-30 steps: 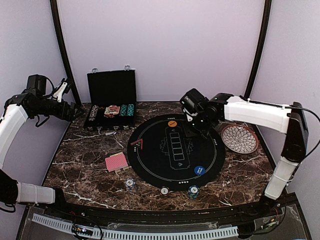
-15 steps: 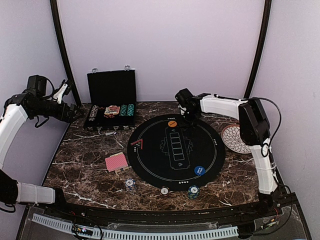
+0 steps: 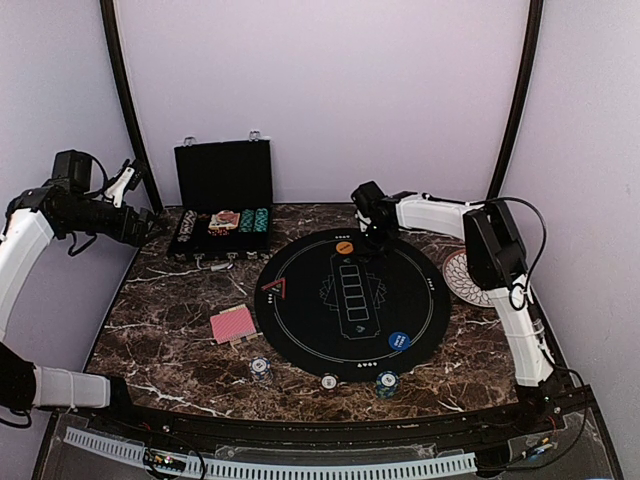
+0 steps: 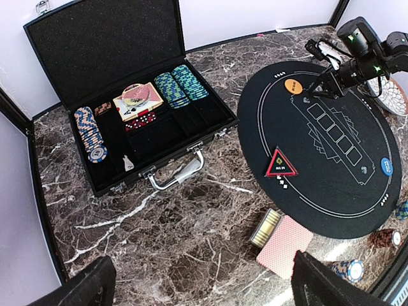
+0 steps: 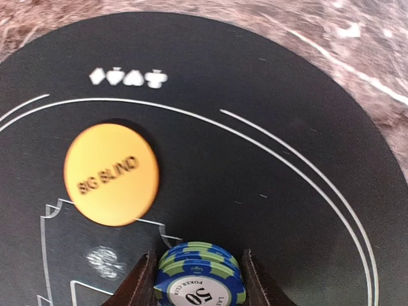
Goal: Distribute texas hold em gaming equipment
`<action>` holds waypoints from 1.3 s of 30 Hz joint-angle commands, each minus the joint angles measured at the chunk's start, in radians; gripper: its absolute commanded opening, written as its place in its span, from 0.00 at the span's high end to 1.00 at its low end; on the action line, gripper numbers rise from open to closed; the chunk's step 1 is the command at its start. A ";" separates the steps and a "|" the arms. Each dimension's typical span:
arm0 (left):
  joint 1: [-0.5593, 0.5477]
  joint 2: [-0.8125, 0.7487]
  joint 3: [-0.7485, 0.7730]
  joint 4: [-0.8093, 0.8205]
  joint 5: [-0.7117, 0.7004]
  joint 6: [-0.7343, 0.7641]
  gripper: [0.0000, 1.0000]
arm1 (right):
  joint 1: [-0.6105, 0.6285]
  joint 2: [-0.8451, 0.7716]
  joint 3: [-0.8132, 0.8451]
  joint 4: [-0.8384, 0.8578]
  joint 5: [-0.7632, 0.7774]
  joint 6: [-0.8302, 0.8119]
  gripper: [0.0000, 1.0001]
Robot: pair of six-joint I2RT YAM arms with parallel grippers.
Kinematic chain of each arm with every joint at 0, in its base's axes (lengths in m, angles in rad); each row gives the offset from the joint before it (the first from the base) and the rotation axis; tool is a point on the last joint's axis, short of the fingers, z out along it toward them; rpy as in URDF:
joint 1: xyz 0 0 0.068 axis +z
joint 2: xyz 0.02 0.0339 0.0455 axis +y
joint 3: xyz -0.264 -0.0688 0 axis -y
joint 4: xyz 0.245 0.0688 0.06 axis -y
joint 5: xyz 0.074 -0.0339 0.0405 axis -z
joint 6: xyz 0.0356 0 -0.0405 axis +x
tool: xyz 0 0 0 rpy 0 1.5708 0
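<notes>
My right gripper [image 5: 199, 282] is shut on a small stack of blue-and-green striped poker chips [image 5: 201, 274], held low over the far part of the black round mat [image 3: 350, 300]. An orange "BIG BLIND" disc [image 5: 111, 173] lies just to the left of the chips. On the mat's near right lies a blue disc [image 3: 398, 341]. Red-backed cards [image 3: 232, 325] sit off the mat's left edge, and three chip stacks [image 3: 261, 368] stand along the near edge. At the far left my left gripper [image 4: 204, 287] hangs open, high above the table, with nothing in it.
An open black case [image 4: 108, 44] at the back left holds more chips and cards. A red triangle marker [image 4: 281, 164] lies on the mat's left side. A tan box [image 4: 266, 227] sits beside the cards. The white patterned plate [image 3: 452, 270] rests right of the mat, partly behind my right arm.
My right arm has swung its elbow inward from the right side while the gripper with the chips shifted slightly left and back, beside the orange disc. The left arm has not moved.
</notes>
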 commanded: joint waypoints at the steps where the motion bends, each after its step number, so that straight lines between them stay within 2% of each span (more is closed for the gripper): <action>1: 0.005 -0.027 0.028 -0.030 0.015 0.017 0.01 | -0.006 0.037 0.015 0.025 -0.023 0.000 0.62; 2: 0.006 -0.029 0.029 -0.034 0.014 0.019 0.01 | -0.006 0.037 0.015 0.025 -0.023 -0.001 0.54; 6: 0.006 -0.040 0.029 -0.038 0.013 0.024 0.01 | -0.006 0.008 0.025 0.015 -0.018 -0.001 0.40; 11: 0.006 -0.044 0.029 -0.048 0.013 0.038 0.01 | -0.001 -0.075 0.032 -0.016 -0.015 0.002 0.34; 14: 0.005 -0.039 0.038 -0.059 0.007 0.039 0.01 | 0.021 -0.175 -0.023 -0.032 0.010 0.013 0.31; 18: 0.006 -0.048 0.036 -0.050 0.003 0.050 0.01 | 0.091 -0.356 -0.224 -0.026 0.067 0.052 0.26; 23: 0.006 -0.074 -0.030 -0.034 -0.024 0.090 0.01 | 0.247 -0.594 -0.517 -0.034 0.182 0.151 0.20; 27: 0.005 -0.113 -0.087 -0.026 -0.030 0.136 0.01 | 0.362 -0.747 -0.683 -0.078 0.207 0.284 0.19; 31: 0.006 -0.137 -0.103 -0.038 -0.016 0.158 0.01 | 0.467 -0.863 -0.770 -0.095 0.194 0.385 0.18; 35: 0.006 -0.133 -0.094 -0.052 -0.017 0.150 0.01 | 0.548 -0.892 -0.781 -0.114 0.195 0.439 0.18; 39: 0.005 -0.115 -0.072 -0.066 -0.023 0.133 0.01 | 0.624 -0.855 -0.765 -0.110 0.163 0.454 0.21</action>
